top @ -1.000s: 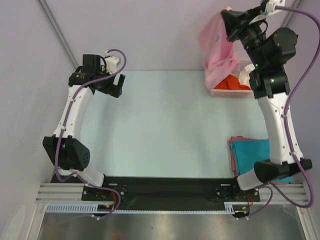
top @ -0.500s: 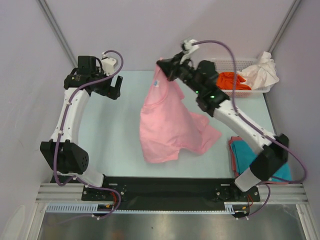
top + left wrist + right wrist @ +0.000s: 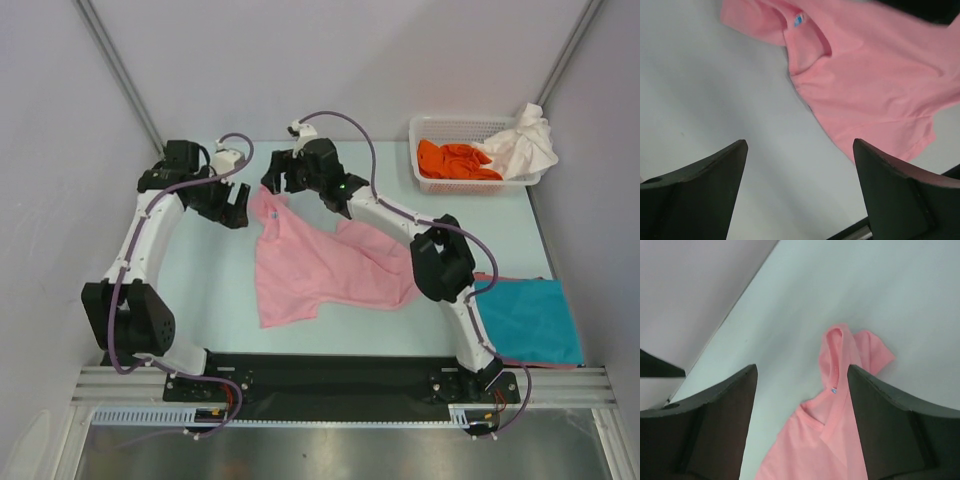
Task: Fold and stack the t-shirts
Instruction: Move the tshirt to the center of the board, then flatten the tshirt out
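A light pink t-shirt (image 3: 310,265) lies crumpled and spread on the table, collar toward the back left. My right gripper (image 3: 274,180) hovers just above that collar (image 3: 834,385), open, with nothing between its fingers (image 3: 802,372). My left gripper (image 3: 235,205) stands open beside the shirt's left sleeve, over bare table (image 3: 800,150); the pink shirt (image 3: 865,75) fills the upper right of its view. A folded teal t-shirt (image 3: 530,320) lies at the front right. An orange t-shirt (image 3: 455,160) and a white t-shirt (image 3: 525,140) sit in the basket.
The white lattice basket (image 3: 432,184) stands at the back right corner. A pink-red cloth edge (image 3: 530,362) shows under the teal shirt. Grey walls close in the table at left, back and right.
The right arm swung from the basket across to the back left, carrying the pink shirt, laid it on the table and opened. The left gripper shifted slightly toward the shirt.
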